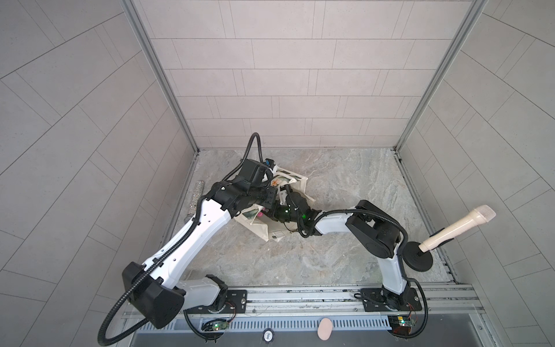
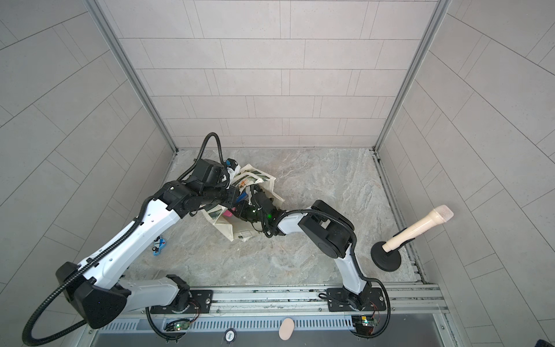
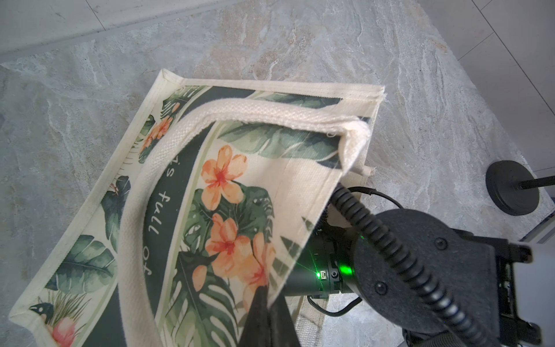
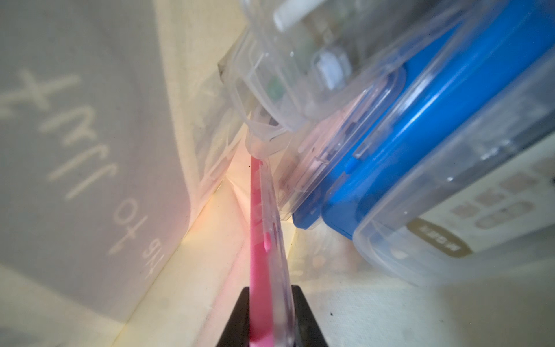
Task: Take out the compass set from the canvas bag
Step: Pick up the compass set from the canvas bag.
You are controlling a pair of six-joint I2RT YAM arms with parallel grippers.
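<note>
Compass set [image 4: 267,240], judged to be the thin pink-and-clear case, lies inside the canvas bag [image 3: 228,186], edge-on, with its long axis running straight ahead of the right gripper [image 4: 271,290] toward the bag's inner corner. The right jaws clamp its flat faces at the near end. The left gripper [image 3: 264,303] is closed on the bag's upper edge, holding the mouth open. Withdrawal should follow that axis; a blue case [image 4: 375,156] lies just beside.

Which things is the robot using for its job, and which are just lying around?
For the job: canvas bag; left gripper pinching its edge; right gripper inside it, closed around a pink case, maybe the compass set.
Just lying about: microphone on its stand; glittery silver tube; small blue toy; blue case and clear case in the bag.
</note>
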